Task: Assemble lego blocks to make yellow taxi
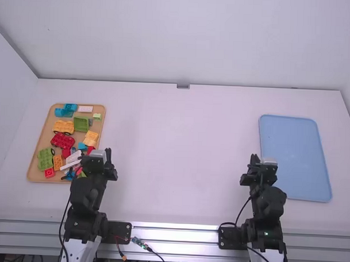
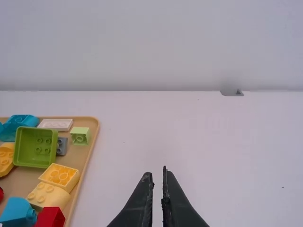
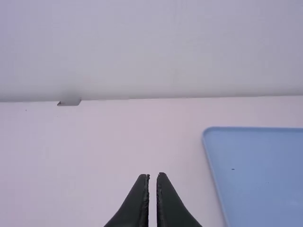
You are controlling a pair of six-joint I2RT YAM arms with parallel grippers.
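My left gripper [image 1: 98, 154] is beside the right edge of the wooden tray [image 1: 102, 117], raised over the table; in the left wrist view the left gripper [image 2: 158, 176] is shut and holds nothing. On the tray lie a yellow wheeled base [image 1: 63, 126], a yellow brick [image 1: 91, 138], a red wheeled base [image 1: 62, 141] and a green wheeled one [image 1: 45, 158]. A pale yellow curved brick [image 2: 48, 195] touches the yellow brick [image 2: 60, 176]. My right gripper [image 1: 262, 163] stays near the blue tray's left side; the right gripper [image 3: 153, 177] is shut, likewise with nothing held.
A flat blue tray [image 1: 295, 158] with nothing on it lies at the right. Between both trays stretches the bare white table [image 1: 180, 154], with a wall along its far edge. More loose pieces, including a green box-like block [image 1: 81, 124], crowd the wooden tray.
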